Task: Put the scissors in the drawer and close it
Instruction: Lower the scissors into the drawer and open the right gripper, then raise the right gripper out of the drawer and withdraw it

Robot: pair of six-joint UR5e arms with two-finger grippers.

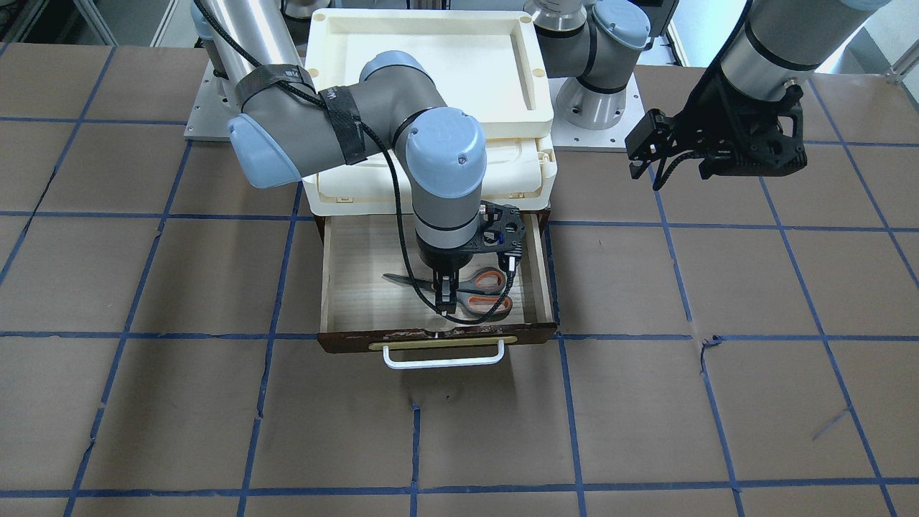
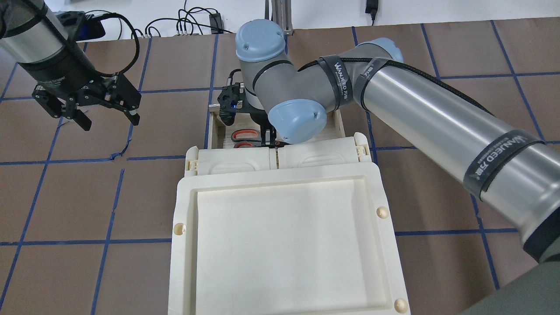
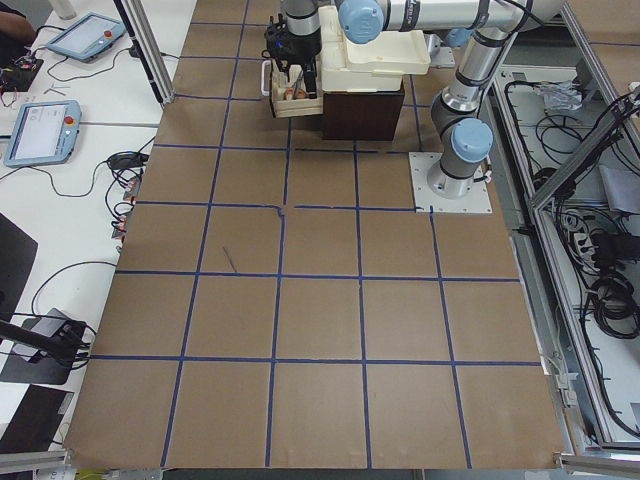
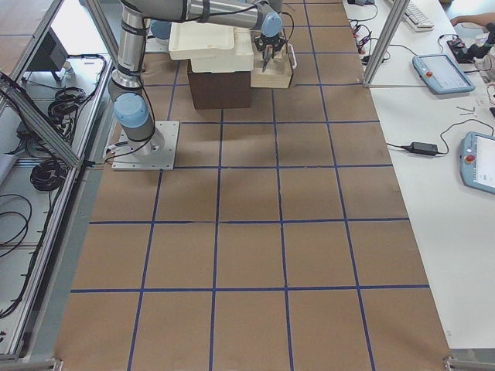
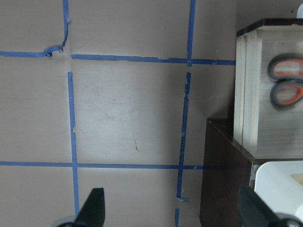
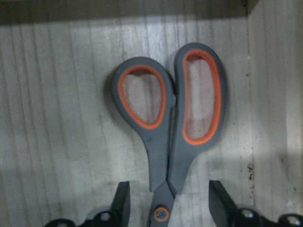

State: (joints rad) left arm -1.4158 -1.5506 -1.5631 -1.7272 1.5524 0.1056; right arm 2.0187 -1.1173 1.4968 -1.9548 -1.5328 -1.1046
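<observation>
Brown table [image 1: 646,402]: scissors [image 6: 163,142] in drawer [image 1: 352,273], strap [image 2: 339,81] seemingly "WANJEED".

Brown table [image 1: 179,416] gridded with blue tape [image 1: 215,334]; white benches [image 3: 70,220] flank it.

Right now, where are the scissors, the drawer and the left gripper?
scissors [image 6: 163,142], right wrist view, grey handle stem.
drawer [image 1: 443,342], front-facing view, brass plate on front.
left gripper [image 2: 109,121], overhead view, midway between its open jaws.
</observation>
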